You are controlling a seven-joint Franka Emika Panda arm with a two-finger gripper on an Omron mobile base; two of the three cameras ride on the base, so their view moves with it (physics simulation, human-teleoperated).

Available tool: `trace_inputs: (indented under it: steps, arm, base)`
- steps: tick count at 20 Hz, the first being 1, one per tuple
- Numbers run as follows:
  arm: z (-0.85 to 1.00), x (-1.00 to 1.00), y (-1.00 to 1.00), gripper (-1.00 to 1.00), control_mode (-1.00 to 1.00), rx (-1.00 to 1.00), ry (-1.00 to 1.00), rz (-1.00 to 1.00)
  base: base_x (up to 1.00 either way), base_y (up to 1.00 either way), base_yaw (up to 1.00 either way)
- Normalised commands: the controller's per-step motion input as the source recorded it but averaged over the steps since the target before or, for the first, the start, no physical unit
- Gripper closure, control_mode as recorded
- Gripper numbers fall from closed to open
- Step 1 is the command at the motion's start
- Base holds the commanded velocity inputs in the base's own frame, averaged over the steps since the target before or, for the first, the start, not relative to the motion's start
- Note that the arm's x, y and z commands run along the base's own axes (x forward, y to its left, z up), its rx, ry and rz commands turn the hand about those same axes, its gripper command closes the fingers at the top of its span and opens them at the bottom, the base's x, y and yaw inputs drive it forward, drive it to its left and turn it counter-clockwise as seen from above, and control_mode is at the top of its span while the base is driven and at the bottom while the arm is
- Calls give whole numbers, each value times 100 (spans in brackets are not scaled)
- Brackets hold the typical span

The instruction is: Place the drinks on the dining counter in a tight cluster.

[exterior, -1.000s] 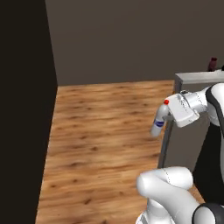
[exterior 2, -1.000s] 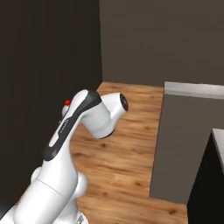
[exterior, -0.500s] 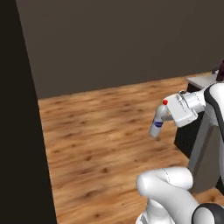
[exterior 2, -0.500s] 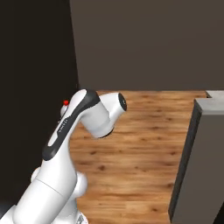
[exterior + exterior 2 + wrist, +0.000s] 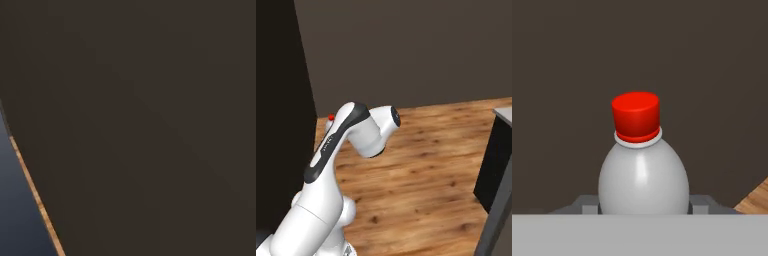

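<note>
The claw is carrying the small pale red-capped bottle through the room.

The claw (image 5: 643, 207) is pinching the small pale red-capped bottle (image 5: 643, 175) high on its sides, cap pointing ahead toward a dark wall (image 5: 712, 75). In the right base view the red cap (image 5: 331, 118) is peeking past the arm, above the wooden floor (image 5: 431, 165). Judging from this, the bottle is in transit, and setting it down and clustering the drinks are left.
</note>
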Motion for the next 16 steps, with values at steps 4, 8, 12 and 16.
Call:
trace_inputs:
  steps: [4, 8, 12, 16]
  arm:
    - [0, 0, 0, 100, 100, 0, 0, 0]
    - [0, 0, 0, 100, 100, 0, 0, 0]
    - [0, 0, 0, 100, 100, 0, 0, 0]
    - [0, 0, 0, 100, 100, 0, 0, 0]
  base:
    - [100, 99, -42]
    - [100, 95, -44]
    - [100, 94, -45]
    - [100, 94, -45]
